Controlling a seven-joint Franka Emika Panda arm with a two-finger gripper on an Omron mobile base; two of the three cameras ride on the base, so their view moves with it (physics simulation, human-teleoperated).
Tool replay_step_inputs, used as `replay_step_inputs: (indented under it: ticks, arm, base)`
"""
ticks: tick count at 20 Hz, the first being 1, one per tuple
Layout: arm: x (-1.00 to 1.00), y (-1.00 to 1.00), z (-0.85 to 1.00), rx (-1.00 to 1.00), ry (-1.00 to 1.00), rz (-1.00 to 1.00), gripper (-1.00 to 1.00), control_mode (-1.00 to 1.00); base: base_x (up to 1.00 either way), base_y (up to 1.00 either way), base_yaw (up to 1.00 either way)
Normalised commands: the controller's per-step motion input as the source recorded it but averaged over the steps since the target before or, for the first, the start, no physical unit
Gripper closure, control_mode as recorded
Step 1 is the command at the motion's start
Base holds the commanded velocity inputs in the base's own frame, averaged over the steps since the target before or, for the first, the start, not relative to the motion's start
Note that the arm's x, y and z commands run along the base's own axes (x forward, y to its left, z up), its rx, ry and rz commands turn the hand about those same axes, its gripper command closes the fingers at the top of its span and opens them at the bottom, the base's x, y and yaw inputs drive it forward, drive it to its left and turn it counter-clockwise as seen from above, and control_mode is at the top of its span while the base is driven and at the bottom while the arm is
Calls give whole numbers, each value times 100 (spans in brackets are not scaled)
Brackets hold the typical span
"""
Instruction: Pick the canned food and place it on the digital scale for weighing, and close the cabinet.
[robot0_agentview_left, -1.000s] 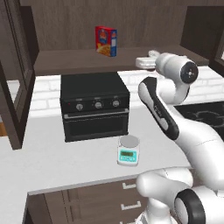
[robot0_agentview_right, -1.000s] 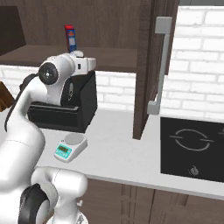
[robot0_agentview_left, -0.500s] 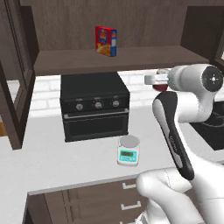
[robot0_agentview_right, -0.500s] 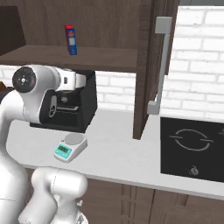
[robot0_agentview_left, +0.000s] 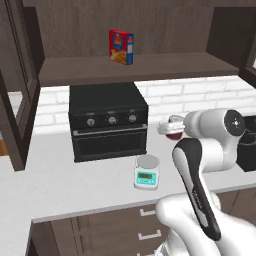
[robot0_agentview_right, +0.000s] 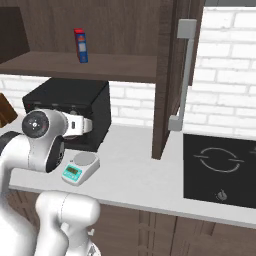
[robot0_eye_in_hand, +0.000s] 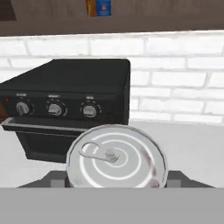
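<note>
- The gripper (robot0_agentview_left: 167, 127) is hanging above the counter (robot0_agentview_left: 75, 185), just right of the toaster oven (robot0_agentview_left: 107, 122), and its jaws are clamping the canned food (robot0_agentview_left: 173, 131).
- The canned food is sitting upright in the jaws, off every surface, with its pale pull-tab lid (robot0_eye_in_hand: 116, 156) facing up.
- In the hand view, the dark finger tips are flanking the can low on both sides, and the oven's three knobs (robot0_eye_in_hand: 54, 109) are showing beyond it.
- The digital scale (robot0_agentview_left: 146, 171) is resting on the counter near the front edge, in front of the oven's right corner, lower than the can and to its left.
- The scale's round grey plate (robot0_agentview_right: 83, 159) is lying bare, with the small display (robot0_agentview_right: 71, 173) on the near side.
- The cabinet (robot0_agentview_right: 170, 75) is standing open: one door (robot0_agentview_left: 20, 85) is swinging out at the left of the left base view, and another, with its long silver handle (robot0_agentview_right: 181, 75), is jutting toward the camera in the right base view.
- A red-and-blue food box (robot0_agentview_left: 121, 47) is standing upright on the open cabinet shelf (robot0_agentview_left: 135, 67), above the oven.
- A black cooktop (robot0_agentview_right: 220, 170) is lying in the counter to the right of the open door.
</note>
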Motion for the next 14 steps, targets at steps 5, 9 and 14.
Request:
replay_step_inputs:
  ticks: [5, 9, 14]
  arm:
    - [15, 19, -93, 0, 23, 21, 100, -100]
    - [31, 14, -100, 0, 17, 20, 100, -100]
    - [28, 8, -67, 0, -10, 21, 100, -100]
  base:
    - [0, 0, 0]
    - [0, 0, 0]
    - [0, 0, 0]
